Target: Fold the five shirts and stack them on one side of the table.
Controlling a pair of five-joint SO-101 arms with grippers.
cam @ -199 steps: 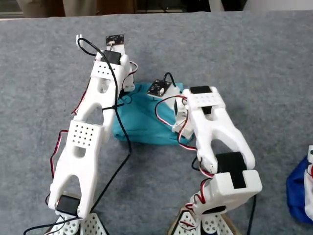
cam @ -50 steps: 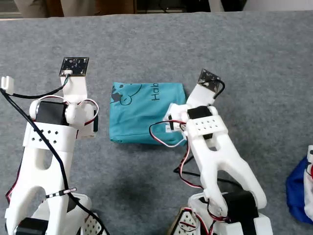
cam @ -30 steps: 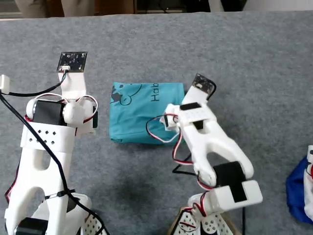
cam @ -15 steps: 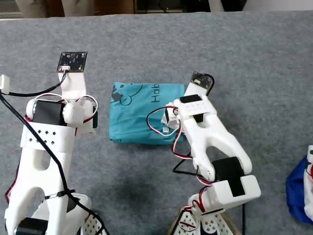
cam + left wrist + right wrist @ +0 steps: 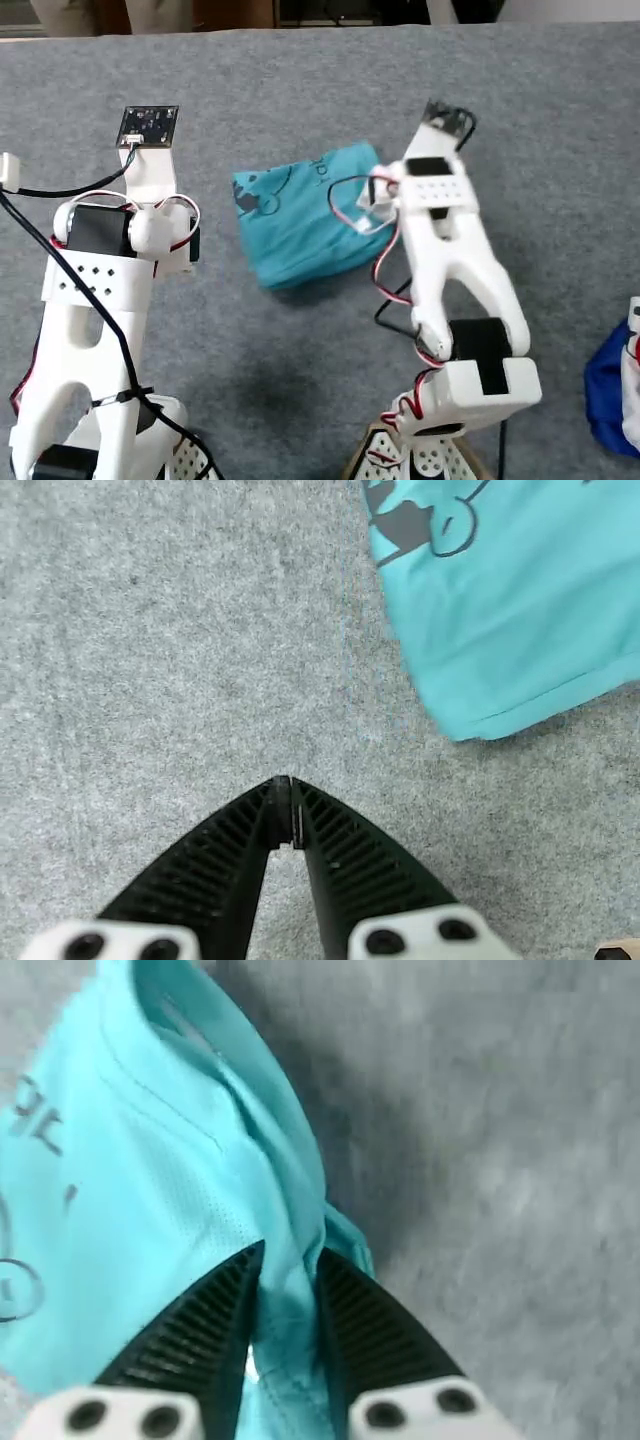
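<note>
White arms (image 5: 455, 260) carry black servos (image 5: 482, 345), red-and-black cables (image 5: 386, 262), apparently perforated panels (image 5: 95, 278) and ribbed black gripper fingers (image 5: 210, 870).

Lettering on shirt (image 5: 300, 228) seemingly illegible

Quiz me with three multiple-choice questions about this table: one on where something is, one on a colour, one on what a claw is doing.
1. Where does the teal shirt lie?
A) between the left arm and the right arm
B) under the left arm's base
C) on a shelf

2. What colour is the cloth bundle beside the right arm's base?
A) red
B) dark blue
C) yellow

3. How is the left gripper?
A) wide open
B) clamped on the shirt
C) shut on nothing

Answers: 1 A, the high view shows it between them; 2 B, it is plainly blue; 3 C, it is closed over the bare table.
</note>
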